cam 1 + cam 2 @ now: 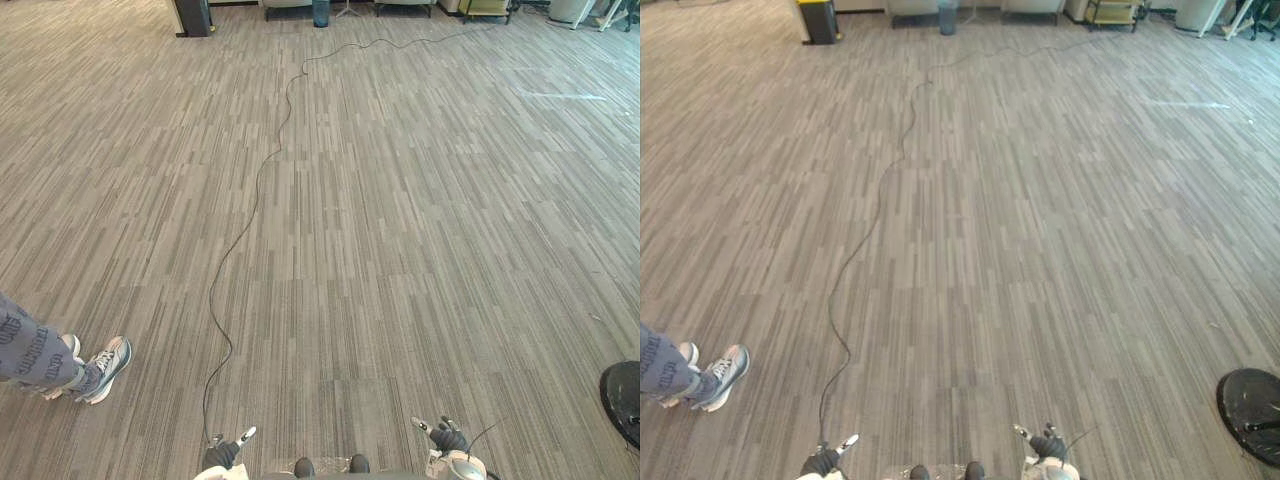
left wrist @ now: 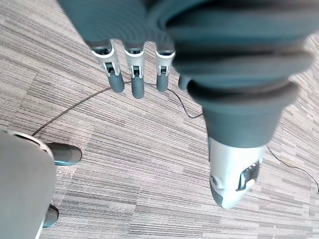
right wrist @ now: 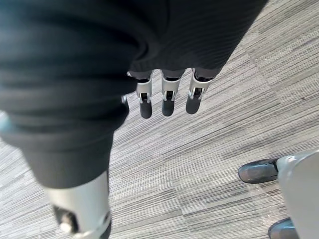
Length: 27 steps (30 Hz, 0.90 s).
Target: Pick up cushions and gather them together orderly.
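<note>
At your far left, a person's legs and pale shoes (image 1: 103, 366) stand on the grey striped carpet floor (image 1: 400, 220), close to your near edge. Far beyond them, by the back wall, is a dark upright box (image 1: 193, 15).

Your left hand (image 1: 224, 453) hangs low at the near edge, just right of the shoes. Its fingers (image 2: 136, 82) point down at a slant over bare carpet, spread loosely, with nothing in them.

Your right hand (image 1: 447, 437) hangs a little further right at the same height. Its fingers (image 3: 168, 99) are also straight and relaxed above the floor, holding nothing.

At your far right, well apart from both hands, a dark round object (image 1: 1252, 412) lies on the carpet, cut by the edge. You cannot tell from here whether it is a cushion.
</note>
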Available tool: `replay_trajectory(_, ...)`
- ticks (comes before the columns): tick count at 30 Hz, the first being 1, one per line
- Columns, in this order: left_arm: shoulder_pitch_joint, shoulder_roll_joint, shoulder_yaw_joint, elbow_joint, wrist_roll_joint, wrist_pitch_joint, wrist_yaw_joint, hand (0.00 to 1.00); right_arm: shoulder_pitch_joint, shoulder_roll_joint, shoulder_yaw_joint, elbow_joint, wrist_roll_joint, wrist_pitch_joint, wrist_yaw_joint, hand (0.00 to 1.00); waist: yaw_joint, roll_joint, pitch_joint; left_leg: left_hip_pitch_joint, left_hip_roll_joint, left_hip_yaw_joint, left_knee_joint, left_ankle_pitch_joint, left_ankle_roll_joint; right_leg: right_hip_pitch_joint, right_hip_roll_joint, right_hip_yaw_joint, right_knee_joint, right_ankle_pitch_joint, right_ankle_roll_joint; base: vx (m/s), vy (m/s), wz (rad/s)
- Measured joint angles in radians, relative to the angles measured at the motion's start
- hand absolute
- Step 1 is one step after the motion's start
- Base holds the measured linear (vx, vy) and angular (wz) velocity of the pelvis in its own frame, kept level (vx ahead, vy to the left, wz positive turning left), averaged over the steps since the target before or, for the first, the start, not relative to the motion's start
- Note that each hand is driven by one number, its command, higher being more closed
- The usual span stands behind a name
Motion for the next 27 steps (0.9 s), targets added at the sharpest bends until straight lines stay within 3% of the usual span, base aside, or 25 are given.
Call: replay_trajectory(27,-0.023,0.01,-0.062,0.038,0.042,0.008,-0.015,0.0,-0.008,0.015,-0.012,0.068,-0.038,0.018,0.001,0.0,0.001,-0.009,-0.009,0.015,-0.001,-0.033,-0.021,0.002,0.0,0.03,0.001,-0.036,-0.029,0.001,0.006,0.0,-0.008,0.03)
